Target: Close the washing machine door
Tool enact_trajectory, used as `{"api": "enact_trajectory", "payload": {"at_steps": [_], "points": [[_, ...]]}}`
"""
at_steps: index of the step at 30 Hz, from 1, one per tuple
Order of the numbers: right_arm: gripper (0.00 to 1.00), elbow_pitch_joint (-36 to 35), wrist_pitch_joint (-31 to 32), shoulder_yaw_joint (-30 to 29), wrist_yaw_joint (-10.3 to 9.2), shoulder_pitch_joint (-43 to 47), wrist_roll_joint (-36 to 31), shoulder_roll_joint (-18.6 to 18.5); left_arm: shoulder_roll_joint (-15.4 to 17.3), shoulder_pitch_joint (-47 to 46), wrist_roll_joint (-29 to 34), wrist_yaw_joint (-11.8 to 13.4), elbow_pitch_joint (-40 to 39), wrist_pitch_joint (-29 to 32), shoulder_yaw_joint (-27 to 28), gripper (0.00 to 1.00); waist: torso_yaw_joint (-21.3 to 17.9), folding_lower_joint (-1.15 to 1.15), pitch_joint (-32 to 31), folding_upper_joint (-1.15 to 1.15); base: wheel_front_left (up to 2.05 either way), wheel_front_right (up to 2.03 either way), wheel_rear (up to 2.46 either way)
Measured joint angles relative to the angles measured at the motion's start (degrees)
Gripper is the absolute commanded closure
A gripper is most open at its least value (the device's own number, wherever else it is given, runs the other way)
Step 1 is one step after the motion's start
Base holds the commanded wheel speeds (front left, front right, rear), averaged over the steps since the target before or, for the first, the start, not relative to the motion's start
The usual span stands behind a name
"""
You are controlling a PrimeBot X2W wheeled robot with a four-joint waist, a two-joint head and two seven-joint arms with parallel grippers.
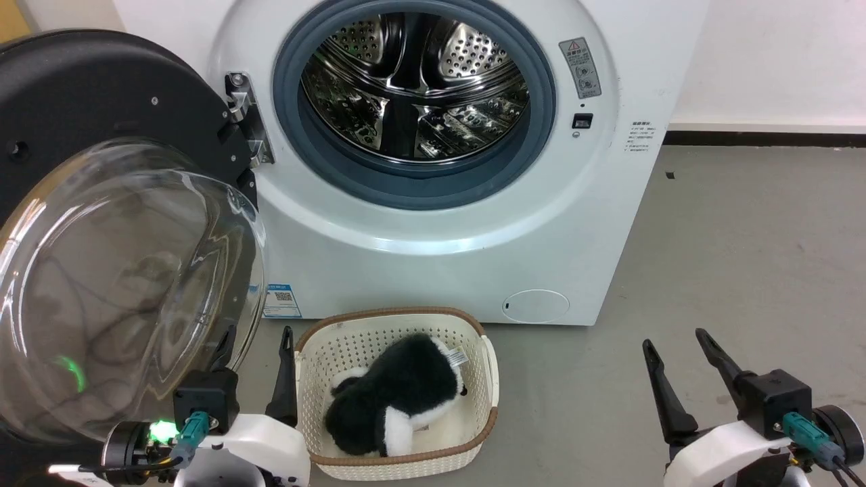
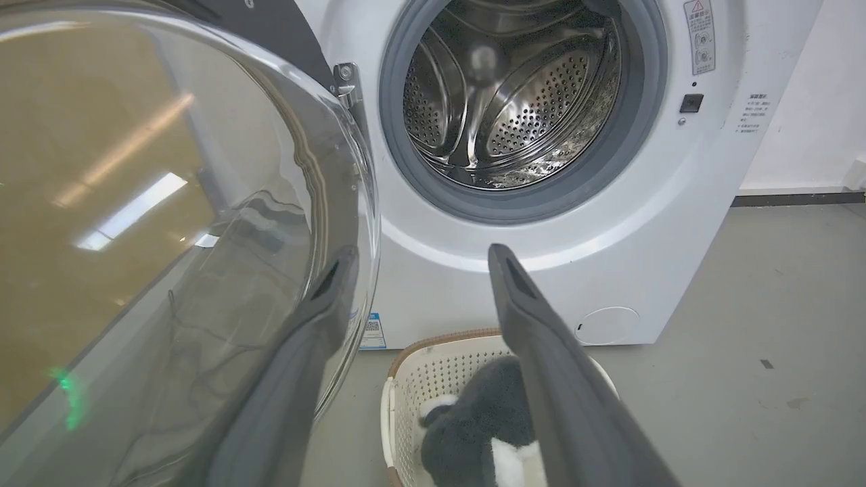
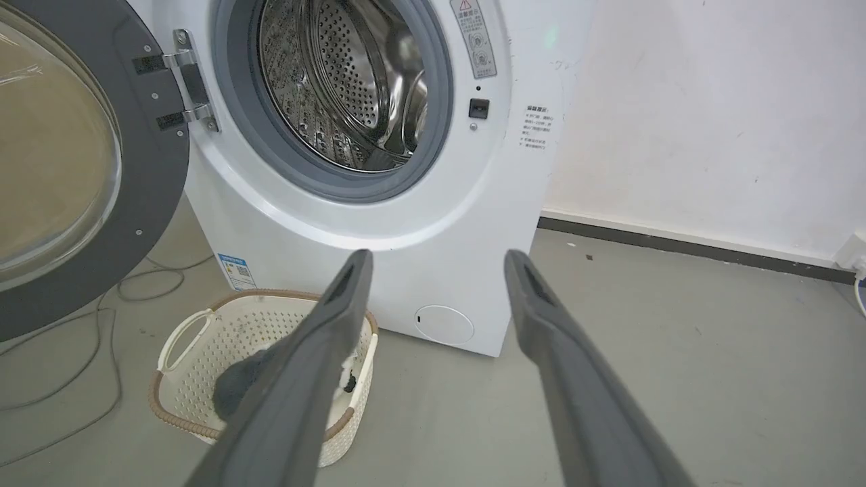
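two hands waiting apart, one door hanging wide open

the washing machine door (image 1: 101, 101) is standing swung out to the left of the washing machine (image 1: 433, 257), its glass bowl bulging toward the robot. the left hand (image 1: 257, 338) is hovering by the bowl's lower edge, fingers spread; contact is unclear. the right hand (image 1: 674, 339) is idling with fingers apart, well clear. the left hand is probably better off pressing on the black rim far from the hinge (image 1: 247, 122), sweeping above the basket (image 1: 488, 379).
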Motion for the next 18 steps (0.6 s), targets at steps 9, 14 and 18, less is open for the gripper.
{"api": "enact_trajectory", "payload": {"at_steps": [9,14,18], "points": [[0.0,-0.42,-1.04,-0.54,0.0,0.0,1.32,0.0,0.13,-0.01,0.12,1.57,-0.21,-1.03,-0.93,0.0,0.14,0.0,0.23,0.0,0.0,0.0,0.0],[0.0,-0.68,-1.62,-0.81,0.0,-0.01,1.66,0.0,0.7,-0.09,0.62,3.11,-1.19,-1.58,-1.93,0.37,0.53,0.0,0.39,0.0,0.0,0.0,0.0],[0.0,-0.83,-2.2,-0.96,0.0,-0.01,2.3,0.0,1.68,-0.44,1.02,4.34,-2.13,-2.16,-2.85,1.0,1.04,0.0,0.55,0.0,0.0,0.0,0.0]]}}
